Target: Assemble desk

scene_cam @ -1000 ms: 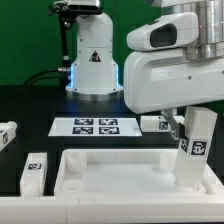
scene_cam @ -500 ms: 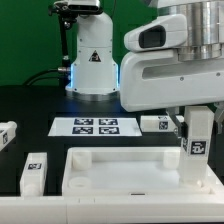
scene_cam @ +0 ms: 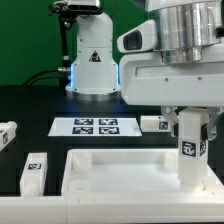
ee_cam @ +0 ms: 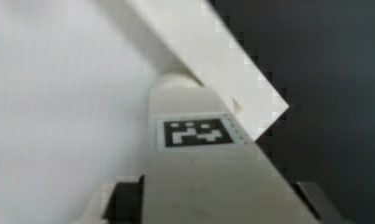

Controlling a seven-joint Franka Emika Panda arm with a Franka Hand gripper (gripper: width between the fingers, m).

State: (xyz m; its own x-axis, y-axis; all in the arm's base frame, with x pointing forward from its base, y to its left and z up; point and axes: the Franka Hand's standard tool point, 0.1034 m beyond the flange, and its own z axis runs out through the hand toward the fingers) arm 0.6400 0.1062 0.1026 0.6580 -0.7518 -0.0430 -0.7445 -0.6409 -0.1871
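The white rimmed tabletop (scene_cam: 112, 170) lies at the front of the black table. My gripper (scene_cam: 190, 127) is shut on a white square leg (scene_cam: 190, 152) and holds it upright on the tabletop's corner at the exterior view's right. In the wrist view the leg (ee_cam: 205, 170) with its tag runs between my two fingers (ee_cam: 127, 202), its end meeting the tabletop's rim (ee_cam: 216, 55). Three loose legs lie on the table: one (scene_cam: 35, 171) left of the tabletop, one (scene_cam: 8, 135) at the left edge, one (scene_cam: 154, 124) behind my gripper.
The marker board (scene_cam: 93, 126) lies flat behind the tabletop. The white robot base (scene_cam: 90, 62) with a triangle mark stands at the back. My arm's bulky white body (scene_cam: 165, 80) hangs over the right side.
My arm and the held leg have shifted slightly to the exterior view's left, and the wrist has turned. The leg stays upright on the tabletop's corner. The loose legs have not moved.
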